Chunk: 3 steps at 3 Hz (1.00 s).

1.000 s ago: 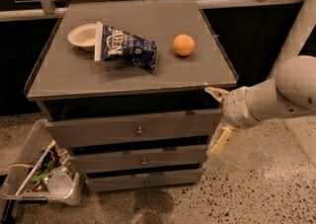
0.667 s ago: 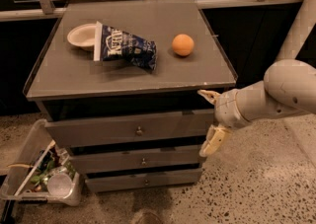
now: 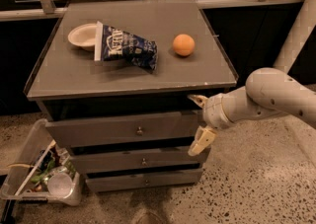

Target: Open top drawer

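Observation:
The top drawer (image 3: 123, 128) is the tallest grey front of three in the cabinet, with a small round metal knob (image 3: 139, 131). It sits slightly proud of the cabinet, with a dark gap above it. My gripper (image 3: 199, 123) is open at the drawer's right end, one finger (image 3: 197, 100) near its upper corner and the other finger (image 3: 200, 142) below its lower edge. The white arm comes in from the right. The gripper is well to the right of the knob.
On the cabinet top (image 3: 64, 77) lie a white bowl (image 3: 82, 36), a blue chip bag (image 3: 126, 48) and an orange (image 3: 183, 45). Two narrower drawers (image 3: 140, 161) sit below. A clear bin of trash (image 3: 44, 176) stands on the floor at the left.
The gripper and arm have moved left, from beside the cabinet to in front of the top drawer's right end. The drawer front looks unchanged.

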### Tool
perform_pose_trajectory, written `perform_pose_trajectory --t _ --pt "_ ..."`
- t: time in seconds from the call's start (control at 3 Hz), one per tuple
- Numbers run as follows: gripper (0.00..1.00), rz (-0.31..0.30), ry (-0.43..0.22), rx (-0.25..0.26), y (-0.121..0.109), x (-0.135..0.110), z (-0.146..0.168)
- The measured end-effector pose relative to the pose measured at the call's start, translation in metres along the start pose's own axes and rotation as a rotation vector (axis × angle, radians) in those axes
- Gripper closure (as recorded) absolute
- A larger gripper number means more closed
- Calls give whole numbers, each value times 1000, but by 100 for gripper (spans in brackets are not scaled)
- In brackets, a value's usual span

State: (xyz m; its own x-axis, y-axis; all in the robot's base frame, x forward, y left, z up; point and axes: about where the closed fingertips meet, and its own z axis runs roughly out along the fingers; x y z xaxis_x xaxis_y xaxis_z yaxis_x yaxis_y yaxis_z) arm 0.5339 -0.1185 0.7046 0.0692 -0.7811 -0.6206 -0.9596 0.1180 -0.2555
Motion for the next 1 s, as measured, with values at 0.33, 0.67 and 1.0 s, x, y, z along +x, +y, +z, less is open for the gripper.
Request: perform_pose_trajectory --t 0.33,0.67,1.0 --pt "0 9 -18 -6 -6 4 20" --pt "0 15 -25 -2 -12 12 38" --pt "0 20 -24 5 -17 21 56"
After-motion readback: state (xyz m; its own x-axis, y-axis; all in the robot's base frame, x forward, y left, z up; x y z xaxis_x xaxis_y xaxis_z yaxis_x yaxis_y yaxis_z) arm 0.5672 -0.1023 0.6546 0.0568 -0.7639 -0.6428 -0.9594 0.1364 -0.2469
